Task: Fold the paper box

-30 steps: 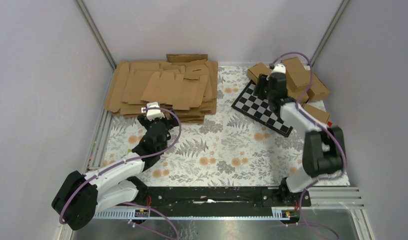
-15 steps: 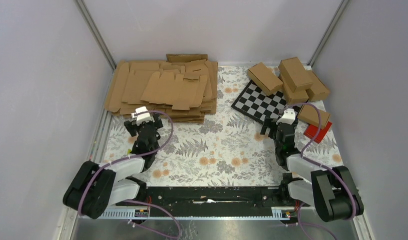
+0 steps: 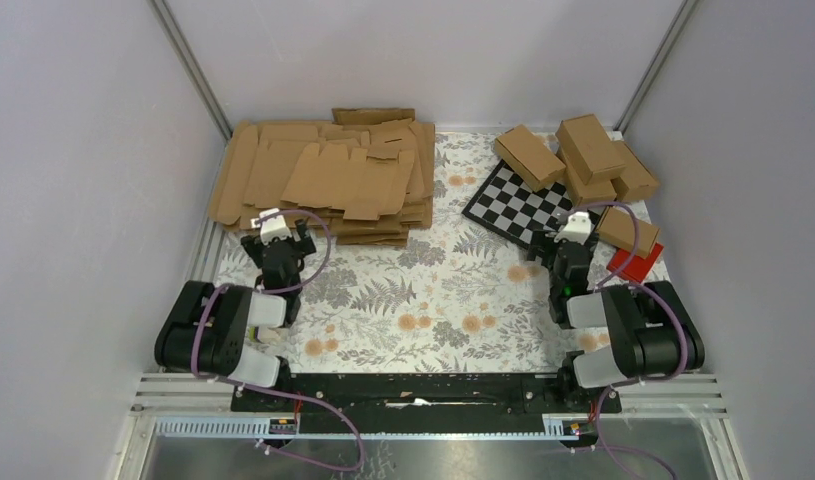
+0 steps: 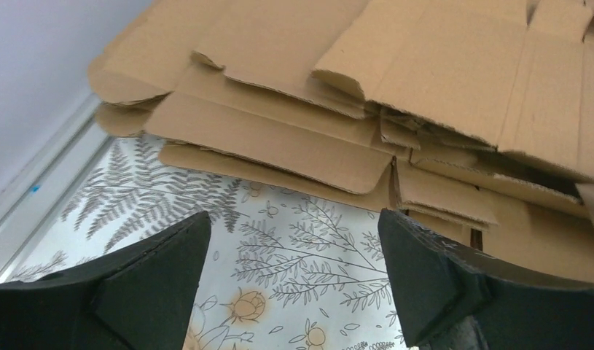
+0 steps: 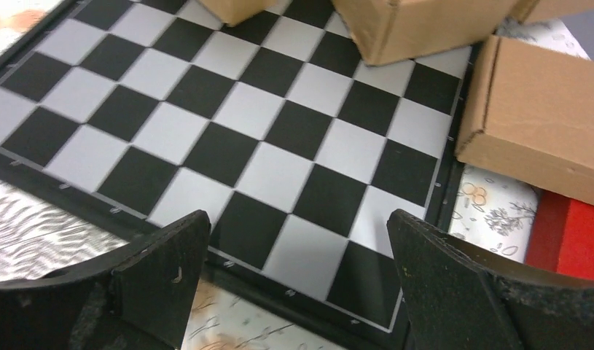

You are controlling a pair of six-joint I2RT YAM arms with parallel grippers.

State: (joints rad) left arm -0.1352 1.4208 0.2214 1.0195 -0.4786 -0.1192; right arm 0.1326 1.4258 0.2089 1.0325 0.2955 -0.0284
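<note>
The paper box (image 3: 529, 156) is a small folded brown carton. It lies on the far corner of the checkerboard (image 3: 518, 212), and no gripper touches it. My right gripper (image 3: 561, 250) is open and empty, low over the near edge of the checkerboard (image 5: 243, 109); in the right wrist view (image 5: 297, 215) its jaws stand wide apart. My left gripper (image 3: 278, 240) is open and empty above the mat, just in front of the heap of flat blanks (image 3: 323, 180). The left wrist view (image 4: 292, 219) shows only patterned mat between its fingers.
Other folded cartons (image 3: 591, 145) sit stacked at the back right. One carton (image 3: 626, 228) rests partly on a red flat block (image 3: 633, 263), and both show in the right wrist view (image 5: 541, 124). The blank heap (image 4: 352, 87) fills the back left. Walls enclose three sides.
My right arm has drawn back from the cartons at the back right to the checkerboard's near edge. My left arm has come down in front of the blank heap. Both grippers are empty.
</note>
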